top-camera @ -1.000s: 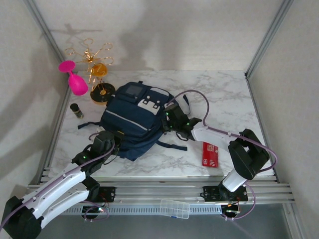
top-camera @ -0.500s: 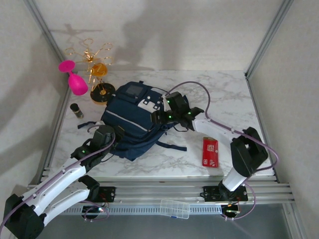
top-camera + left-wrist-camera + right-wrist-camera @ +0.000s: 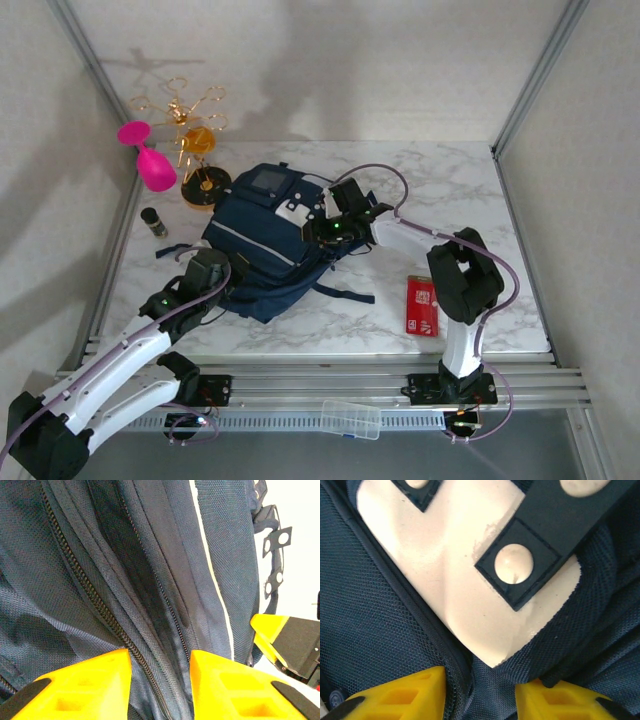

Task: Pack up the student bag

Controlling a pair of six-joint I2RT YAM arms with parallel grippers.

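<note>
on the marble table (image 3: 330, 320), navy student bag (image 3: 262, 255) lies rumpled, both end effectors' fingers apart.

Pink goblet (image 3: 147, 160), gold stand (image 3: 196, 140), red card (image 3: 422, 306).

Navy, white-striped student bag (image 3: 268, 245)

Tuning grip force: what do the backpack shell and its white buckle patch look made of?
Student bag shell: woven synthetic fabric, matte, judging by the visible mesh-like weave. White buckle patch: smooth faux-leather or coated sheet, probably; slight sheen, scuffed edge, domed snaps.
</note>
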